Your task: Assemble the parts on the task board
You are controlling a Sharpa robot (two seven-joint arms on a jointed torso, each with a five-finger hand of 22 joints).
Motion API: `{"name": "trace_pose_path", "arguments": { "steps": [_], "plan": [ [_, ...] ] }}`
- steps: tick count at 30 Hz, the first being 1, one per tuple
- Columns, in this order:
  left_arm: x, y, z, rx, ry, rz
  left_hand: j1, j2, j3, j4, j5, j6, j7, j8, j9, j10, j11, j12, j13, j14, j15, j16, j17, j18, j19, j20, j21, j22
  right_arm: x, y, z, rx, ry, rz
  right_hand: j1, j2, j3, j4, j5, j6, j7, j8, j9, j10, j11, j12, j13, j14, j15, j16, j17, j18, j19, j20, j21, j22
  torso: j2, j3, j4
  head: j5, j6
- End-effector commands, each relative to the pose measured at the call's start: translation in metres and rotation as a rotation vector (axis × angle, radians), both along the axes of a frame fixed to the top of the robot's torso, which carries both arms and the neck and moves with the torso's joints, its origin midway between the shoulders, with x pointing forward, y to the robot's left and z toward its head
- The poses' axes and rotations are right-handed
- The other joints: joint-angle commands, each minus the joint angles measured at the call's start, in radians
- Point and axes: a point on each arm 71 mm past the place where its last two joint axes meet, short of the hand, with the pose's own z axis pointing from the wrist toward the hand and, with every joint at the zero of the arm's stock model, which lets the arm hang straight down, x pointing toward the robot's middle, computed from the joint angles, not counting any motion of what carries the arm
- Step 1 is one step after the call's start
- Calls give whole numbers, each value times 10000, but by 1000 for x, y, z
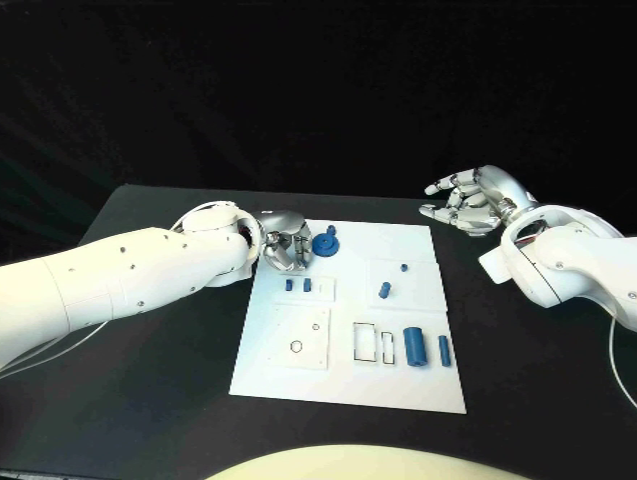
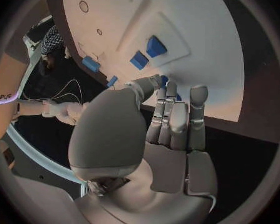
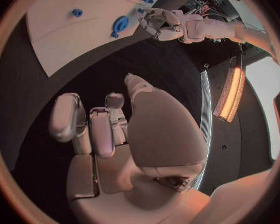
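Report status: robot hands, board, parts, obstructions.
Left robot hand at the task board far-left corner, by the round blue part; grasp unclear. Right robot hand open, off the board. Other blue parts are on the board. No obstruction seen.

place: robotics lab | evidence: black-draped backdrop behind black worktop; white task board laid out as test fixture; cables trailing off the arms
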Motion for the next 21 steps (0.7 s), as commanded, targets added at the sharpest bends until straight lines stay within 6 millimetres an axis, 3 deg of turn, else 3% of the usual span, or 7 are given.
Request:
{"name": "trace_pose_path", "arguments": {
  "steps": [1,21],
  "plan": [
    [-1,-1,-3,160,327,-76,-78,-10,24,-59,-59,29,5,-20,8,78,-4,-38,-16,51,-12,17,-17,-145,30,17,53,-2,-1,1,1,-65,-106,153,-12,-65,42,9,65,-22,9,32,13,19,-10,8,-10,239,-72,-56,-9,129,-16,-23,-61,189,0,-4,2,-1,-10],
    [-1,1,-7,282,478,37,-102,-7,-3,-89,-81,22,34,-128,20,118,19,-201,-10,49,1,19,-9,-144,8,21,47,-7,0,1,1,-67,-115,144,-12,-65,42,9,65,-22,9,32,13,19,-10,8,-10,239,-72,-56,-9,129,-16,-23,-61,189,1,-8,1,-6,-1]
  ]
}}
